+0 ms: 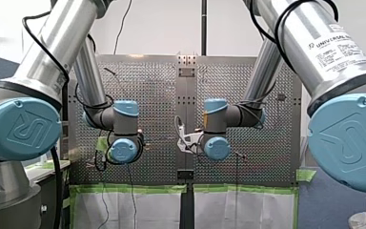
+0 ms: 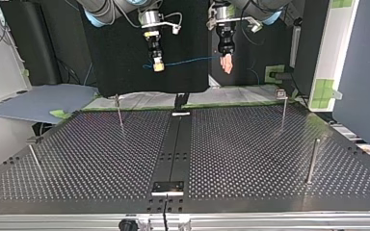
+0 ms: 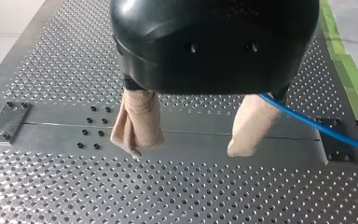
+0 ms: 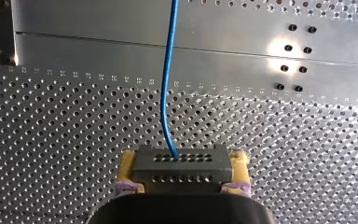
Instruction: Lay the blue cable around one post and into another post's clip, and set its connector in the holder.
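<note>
In the top view both grippers hang high above the far edge of the perforated table. My right gripper, at that view's left, has yellow pads shut on a dark connector block. The blue cable leaves the block's row of holes and runs level across to my left gripper. My left gripper stands open. Its beige padded fingers are wide apart with nothing between them. The cable passes along the outer side of one finger.
Thin upright posts stand on the table: one at the top view's far left, one far right, one near right, one near left. A solid centre strip carries a small plate at each end.
</note>
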